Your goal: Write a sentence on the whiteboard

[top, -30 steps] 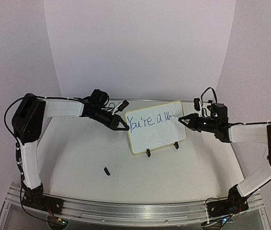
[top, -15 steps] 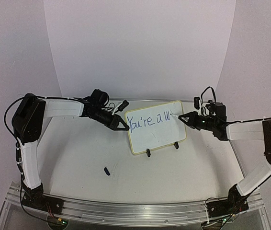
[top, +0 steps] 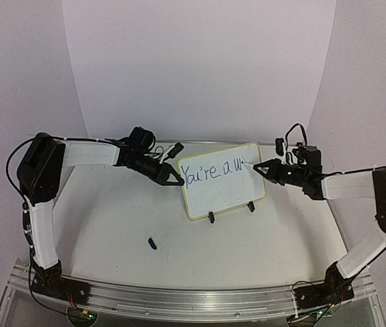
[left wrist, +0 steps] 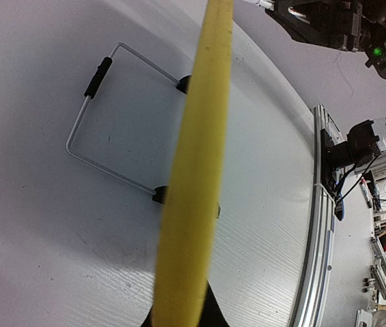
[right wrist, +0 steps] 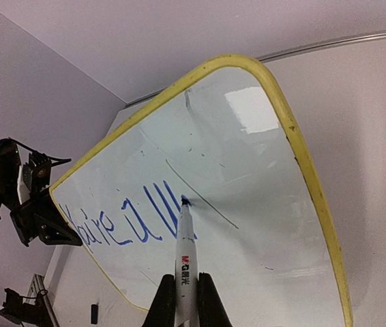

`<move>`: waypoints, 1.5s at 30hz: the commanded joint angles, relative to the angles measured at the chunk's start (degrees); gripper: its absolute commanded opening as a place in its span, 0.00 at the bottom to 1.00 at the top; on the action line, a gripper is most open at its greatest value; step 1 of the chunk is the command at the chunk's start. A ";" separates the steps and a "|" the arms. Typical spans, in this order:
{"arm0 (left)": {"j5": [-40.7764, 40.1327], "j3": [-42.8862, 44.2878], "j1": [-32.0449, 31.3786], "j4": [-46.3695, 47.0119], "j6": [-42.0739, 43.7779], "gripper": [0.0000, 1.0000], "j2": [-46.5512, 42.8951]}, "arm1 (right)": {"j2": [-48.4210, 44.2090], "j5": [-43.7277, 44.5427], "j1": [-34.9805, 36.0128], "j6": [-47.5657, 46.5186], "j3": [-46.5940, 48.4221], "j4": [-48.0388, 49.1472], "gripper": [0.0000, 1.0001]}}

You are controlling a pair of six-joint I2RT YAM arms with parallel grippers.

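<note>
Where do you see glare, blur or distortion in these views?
Right wrist: bright glare patch on the whiteboard near its upper corner, the sentence sharp. Left wrist: its yellow rim is a close blur, and the table edge bows. Top external: soft, even light.

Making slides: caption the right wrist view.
Right gripper holds a marker, tip against the whiteboard, at the end of the blue sentence.

dark blue piece (top: 152,243): we see it lying loose on the tabletop (top: 104,211), front-left
rail (top: 193,298): aluminium, along tabletop's near edge
</note>
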 commanded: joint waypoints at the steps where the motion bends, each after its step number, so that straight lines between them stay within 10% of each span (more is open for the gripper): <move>1: -1.72 1.22 -1.00 -3.02 1.68 0.00 2.31 | 0.57 -1.44 -0.24 -0.52 -1.15 1.07 0.00; 45: -1.58 1.30 -1.51 -2.98 1.59 0.00 2.38 | -0.64 2.67 -0.26 -2.19 1.91 -3.42 0.00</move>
